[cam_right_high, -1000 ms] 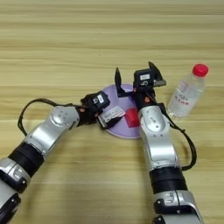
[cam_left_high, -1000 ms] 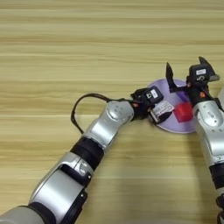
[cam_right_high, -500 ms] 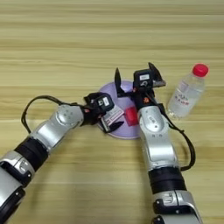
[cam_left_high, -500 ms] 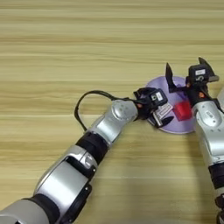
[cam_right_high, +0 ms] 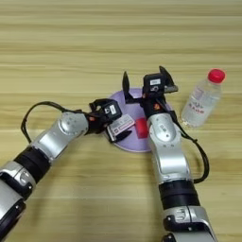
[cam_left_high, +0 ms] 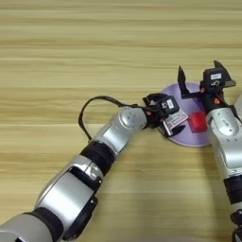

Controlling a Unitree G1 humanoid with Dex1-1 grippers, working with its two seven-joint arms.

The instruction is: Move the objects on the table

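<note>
Right eye view: left gripper (cam_right_high: pixel 118 130) has released the small flat white-and-red packet (cam_right_high: pixel 120 126) onto the round lilac plate (cam_right_high: pixel 132 142), beside the red cube (cam_right_high: pixel 141 127). Right gripper (cam_right_high: pixel 144 85), spread, hovers over the far rim.

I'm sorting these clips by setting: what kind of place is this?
Probably a robot manipulation test bench rather than a home. A bare light wooden table fills the view, holding only practice props: a round lilac plate with a red cube on it and a clear plastic bottle with a red cap.
</note>
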